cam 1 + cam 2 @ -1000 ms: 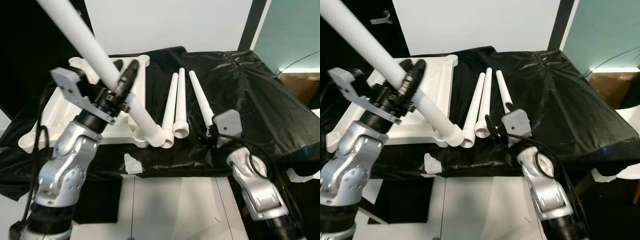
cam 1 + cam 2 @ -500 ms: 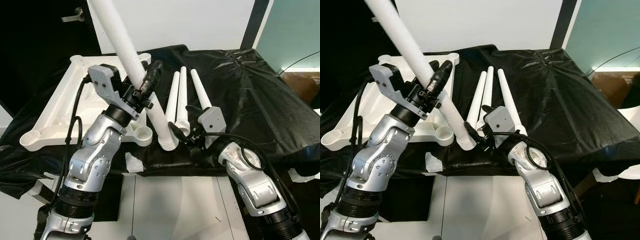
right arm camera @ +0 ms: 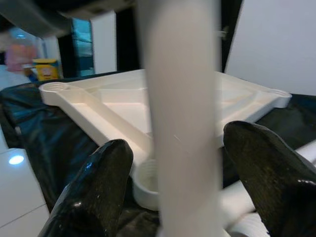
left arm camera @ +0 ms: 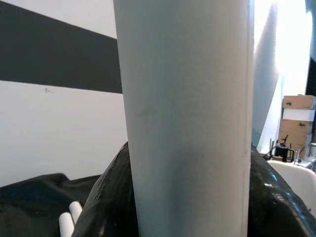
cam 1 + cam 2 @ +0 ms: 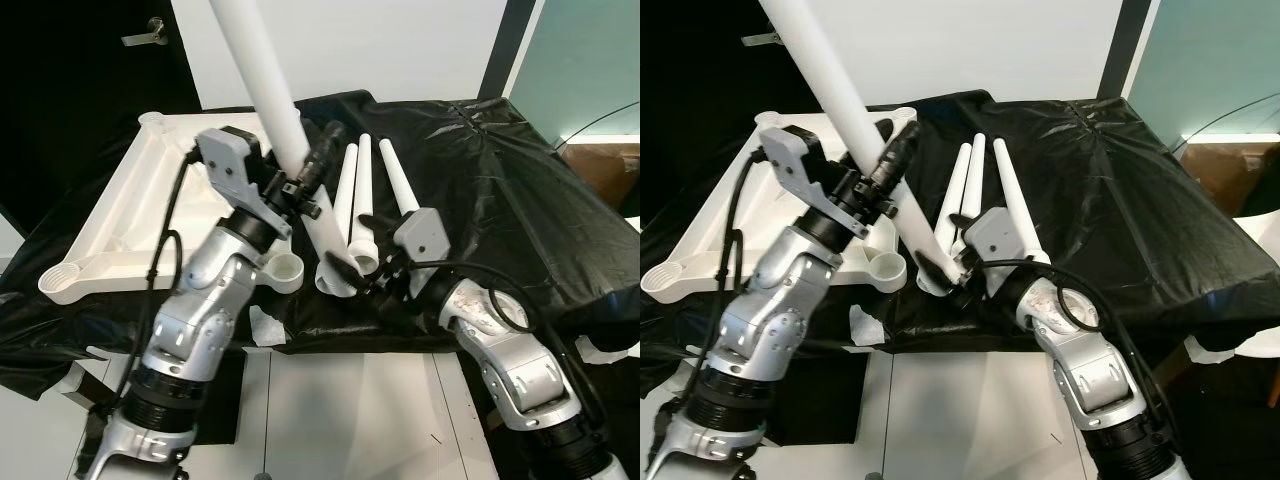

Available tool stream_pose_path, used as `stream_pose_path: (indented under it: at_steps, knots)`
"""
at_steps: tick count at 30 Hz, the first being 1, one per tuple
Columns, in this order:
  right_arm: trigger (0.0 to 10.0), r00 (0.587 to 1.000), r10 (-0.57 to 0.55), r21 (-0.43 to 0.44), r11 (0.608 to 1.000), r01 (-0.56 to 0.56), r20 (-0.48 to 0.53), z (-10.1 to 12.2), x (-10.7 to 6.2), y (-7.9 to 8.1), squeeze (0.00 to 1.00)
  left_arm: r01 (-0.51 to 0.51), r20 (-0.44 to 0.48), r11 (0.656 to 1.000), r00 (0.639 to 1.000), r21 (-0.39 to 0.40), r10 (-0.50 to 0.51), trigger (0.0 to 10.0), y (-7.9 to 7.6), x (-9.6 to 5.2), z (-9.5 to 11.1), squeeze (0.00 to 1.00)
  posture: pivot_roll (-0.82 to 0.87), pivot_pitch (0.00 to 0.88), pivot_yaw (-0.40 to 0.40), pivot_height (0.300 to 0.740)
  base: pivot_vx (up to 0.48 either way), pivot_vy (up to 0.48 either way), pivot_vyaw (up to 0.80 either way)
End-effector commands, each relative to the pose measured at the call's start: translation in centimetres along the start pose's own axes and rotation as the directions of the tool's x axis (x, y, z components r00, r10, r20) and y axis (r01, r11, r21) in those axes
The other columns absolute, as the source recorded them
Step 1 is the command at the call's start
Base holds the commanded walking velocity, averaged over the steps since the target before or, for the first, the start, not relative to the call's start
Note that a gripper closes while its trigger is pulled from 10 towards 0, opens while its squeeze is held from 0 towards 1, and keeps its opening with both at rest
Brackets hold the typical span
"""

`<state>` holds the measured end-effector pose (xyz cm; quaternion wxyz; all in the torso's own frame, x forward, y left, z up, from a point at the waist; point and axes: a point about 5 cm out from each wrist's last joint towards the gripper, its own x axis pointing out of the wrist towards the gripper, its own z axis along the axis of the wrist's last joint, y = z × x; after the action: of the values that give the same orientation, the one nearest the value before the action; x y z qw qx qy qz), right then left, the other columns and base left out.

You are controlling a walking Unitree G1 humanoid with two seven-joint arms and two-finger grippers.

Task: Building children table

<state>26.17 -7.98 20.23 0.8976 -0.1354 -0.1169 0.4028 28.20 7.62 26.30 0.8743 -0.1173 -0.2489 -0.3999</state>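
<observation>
My left gripper [image 5: 305, 185] is clamped on a white leg [image 5: 270, 95], holding it steeply tilted so its upper end runs out of the top of the head view and its threaded lower end [image 5: 335, 280] hangs just past the near right corner of the tabletop [image 5: 110, 230]. From the left wrist camera the leg [image 4: 185, 118] stands square in front of me with a black finger [image 4: 106, 197] pressed against each side. My right gripper [image 5: 365, 262] has its fingers spread around the leg's lower end; in the right wrist view I see the leg [image 3: 180, 123] between two fingers [image 3: 101, 180] with a gap on both sides, so it is wide and not gripping. The tabletop lies upside down on a black cloth [image 5: 500, 200], ribs up, with round sockets at its corners; the near right socket [image 5: 285, 270] sits just beside the leg's end, and the near left socket [image 5: 62, 278] is well apart from it. Three more legs [image 5: 365, 195] lie side by side on the cloth to the right of the tabletop, wide ends towards me, close behind my right gripper. A scrap of white [image 5: 265, 328] lies at the cloth's near edge, below the socket.
</observation>
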Motion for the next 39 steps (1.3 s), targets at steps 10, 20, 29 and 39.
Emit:
stream_pose_path:
  at_steps: [10,20,29,39]
  knots:
    - [3.9,0.999,-0.001,0.045,0.999,0.004,-0.054,-2.4,1.0,-1.2,0.00,0.278,0.087,0.960,0.957,0.015,-0.278,10.0,-2.4,0.8,2.0,0.00,-0.07,0.000,0.015,0.740,0.000,0.000,0.00]
    - [0.0,0.998,0.022,0.076,0.997,-0.018,-0.050,-2.9,2.1,-0.8,0.00,0.290,0.096,0.957,0.952,0.014,-0.289,10.0,-2.7,0.8,2.2,0.00,-0.06,0.000,0.011,0.740,0.000,0.000,0.00]
    - [0.0,0.999,-0.036,0.089,0.995,0.040,-0.038,-3.2,1.8,-1.4,0.00,0.242,0.098,0.968,0.964,0.063,-0.248,10.0,-2.4,1.1,2.1,1.00,-0.07,0.000,0.023,0.740,-0.053,0.000,0.00]
    - [0.0,0.997,-0.066,0.105,0.992,0.070,-0.037,-3.4,1.8,-1.2,0.00,0.221,0.139,0.975,0.965,0.035,-0.224,10.0,-1.9,1.0,2.6,0.00,-0.07,0.000,0.034,0.740,-0.096,0.000,0.00]
